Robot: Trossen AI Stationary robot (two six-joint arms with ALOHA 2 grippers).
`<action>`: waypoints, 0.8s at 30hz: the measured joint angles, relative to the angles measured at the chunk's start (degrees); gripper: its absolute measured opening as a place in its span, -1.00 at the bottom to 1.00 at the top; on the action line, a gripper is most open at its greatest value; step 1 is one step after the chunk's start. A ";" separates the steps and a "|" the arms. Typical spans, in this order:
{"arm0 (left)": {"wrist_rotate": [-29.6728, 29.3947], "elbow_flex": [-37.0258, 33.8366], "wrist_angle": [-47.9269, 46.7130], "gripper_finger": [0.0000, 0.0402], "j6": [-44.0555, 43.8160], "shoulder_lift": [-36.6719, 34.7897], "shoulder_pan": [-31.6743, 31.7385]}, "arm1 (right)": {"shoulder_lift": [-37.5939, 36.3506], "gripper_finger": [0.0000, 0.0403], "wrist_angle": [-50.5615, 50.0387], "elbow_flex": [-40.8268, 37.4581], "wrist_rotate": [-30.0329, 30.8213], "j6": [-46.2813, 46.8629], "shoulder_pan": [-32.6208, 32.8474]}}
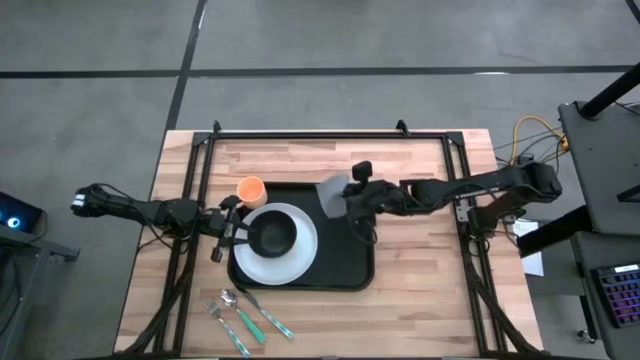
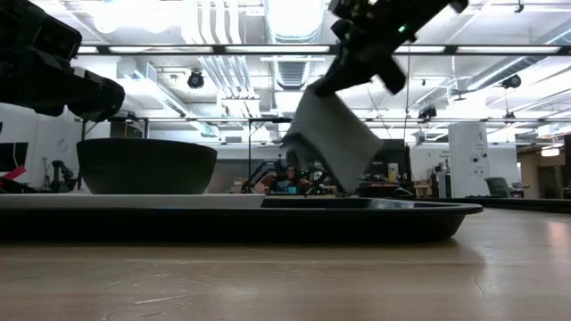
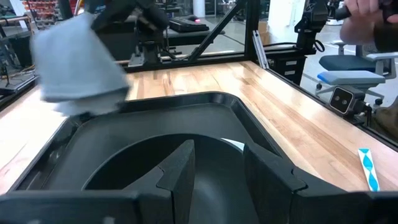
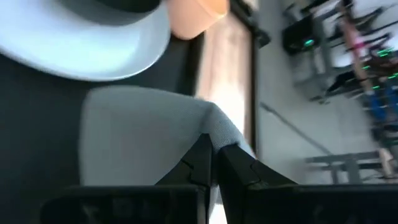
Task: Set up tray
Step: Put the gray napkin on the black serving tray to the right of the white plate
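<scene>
The left hand (image 1: pixel 232 232) sat at the nine o'clock edge of the large black rectangular tray (image 1: pixel 350 270), its two dark fingers (image 3: pixel 180 171) spread part-way over the near rim of a dark round bowl (image 1: pixel 273 234); whether they actually gripped the rim could not be told. The bowl stood on a round white plate (image 1: pixel 290 262), and the plate lay in the nine o'clock half of the tray. A small orange cup (image 1: pixel 250 189) stood on the tray, just inside its ten o'clock corner. At seven o'clock from the tray, cutlery with green handles (image 1: pixel 245 318) lay on the bare wood, a spoon among them.

The tray itself rested flat in the middle of the tabletop. Over its one o'clock part, the right hand (image 1: pixel 352 203) was closed on a folded grey napkin (image 1: pixel 332 196), pinching it at one edge. In the low view the napkin (image 2: pixel 332 135) hung tilted in the air, clear of the tray's rim (image 2: pixel 393 210).
</scene>
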 joint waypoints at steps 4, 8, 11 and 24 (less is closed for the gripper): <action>0.00 0.00 0.00 -0.41 0.00 0.00 -0.02 | 2.44 -0.96 7.97 -3.43 -1.91 -4.68 -0.47; 0.00 0.00 0.02 -0.41 0.00 0.10 -0.02 | 5.04 -0.96 13.15 -7.44 -2.56 -8.35 0.41; 0.01 0.00 0.02 -0.41 0.00 0.30 -0.01 | 5.56 -0.96 16.24 -10.61 -3.74 -8.41 1.08; 0.00 0.00 0.02 -0.41 0.00 0.63 -0.02 | 5.01 -0.96 21.52 -17.56 -8.38 -4.92 7.74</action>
